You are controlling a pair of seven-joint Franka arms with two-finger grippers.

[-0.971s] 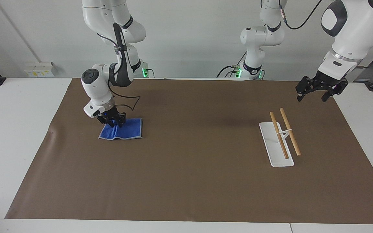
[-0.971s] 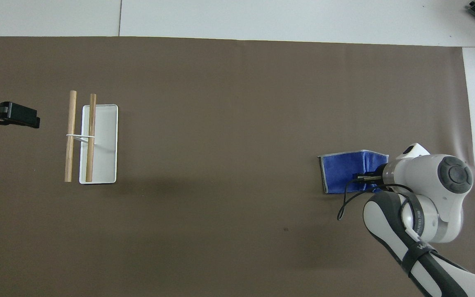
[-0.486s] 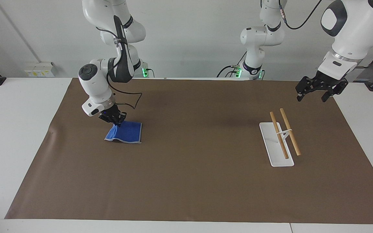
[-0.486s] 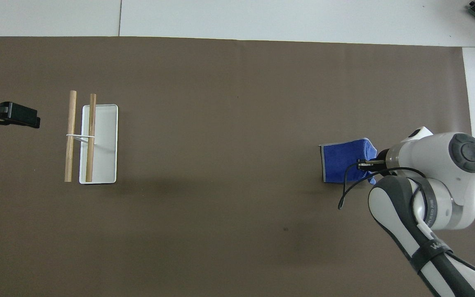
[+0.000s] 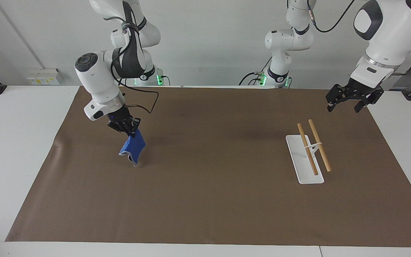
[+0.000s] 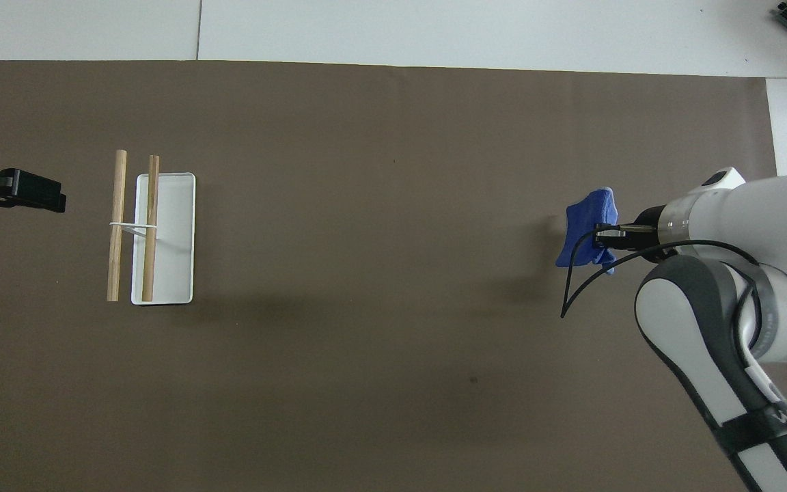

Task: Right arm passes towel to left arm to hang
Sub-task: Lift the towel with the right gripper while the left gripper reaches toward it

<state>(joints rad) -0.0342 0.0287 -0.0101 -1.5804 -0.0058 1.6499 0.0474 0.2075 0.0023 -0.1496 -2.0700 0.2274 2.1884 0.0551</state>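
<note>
My right gripper (image 5: 130, 132) is shut on the top edge of the blue towel (image 5: 132, 147). The towel hangs down from it, folded and clear of the brown mat or just grazing it, toward the right arm's end of the table. In the overhead view the towel (image 6: 583, 225) bunches at the right gripper (image 6: 605, 236). My left gripper (image 5: 345, 102) waits open in the air over the mat's edge at the left arm's end, beside the stand. Only its tip (image 6: 35, 191) shows in the overhead view.
A white stand (image 5: 303, 160) with two wooden bars (image 5: 319, 144) sits on the brown mat (image 5: 212, 178) toward the left arm's end; it also shows in the overhead view (image 6: 164, 239). A black cable (image 5: 145, 103) loops from the right wrist.
My right gripper has lifted the towel off the mat and risen; the towel went from lying flat to hanging bunched. The left arm has not moved.
</note>
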